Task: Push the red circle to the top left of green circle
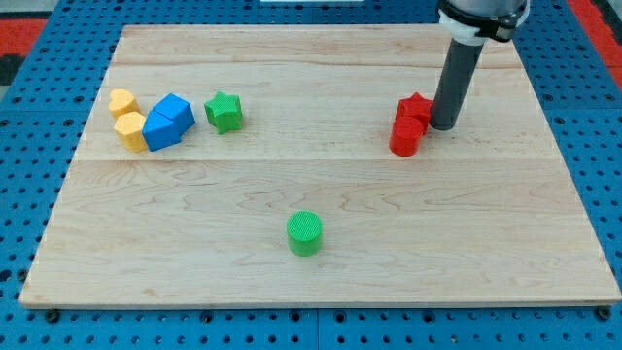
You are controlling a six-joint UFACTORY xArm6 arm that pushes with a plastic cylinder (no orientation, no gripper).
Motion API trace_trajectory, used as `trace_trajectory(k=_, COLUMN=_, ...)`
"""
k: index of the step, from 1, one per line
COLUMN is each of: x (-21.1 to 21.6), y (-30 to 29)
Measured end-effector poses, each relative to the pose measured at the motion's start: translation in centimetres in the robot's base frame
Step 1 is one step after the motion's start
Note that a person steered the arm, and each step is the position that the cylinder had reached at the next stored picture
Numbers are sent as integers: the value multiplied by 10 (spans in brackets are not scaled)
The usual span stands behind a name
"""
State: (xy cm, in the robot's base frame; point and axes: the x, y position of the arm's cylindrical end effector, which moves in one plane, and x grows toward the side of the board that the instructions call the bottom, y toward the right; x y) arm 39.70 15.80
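The red circle [405, 138] sits at the view's right of centre, touching a red star [415, 109] just above it. The green circle [304, 233] stands lower, near the middle of the board towards the view's bottom, well left and below the red circle. My tip [442, 126] is on the table just right of the red circle and red star, close to or touching them.
At the view's upper left lie a green star [224, 112], two blue blocks [168, 122] side by side, a yellow heart [120, 101] and a yellow block [130, 130]. The wooden board [321, 282] ends in edges on all sides over a blue pegboard.
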Motion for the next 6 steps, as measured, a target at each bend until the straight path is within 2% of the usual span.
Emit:
trace_trajectory(k=1, x=22, y=-28)
trace_trajectory(k=2, x=27, y=-90)
trace_trajectory(k=3, x=-21, y=-68)
trace_trajectory(k=4, x=-24, y=-103)
trace_trajectory(k=5, x=50, y=-131)
trace_trajectory(k=6, x=83, y=-149)
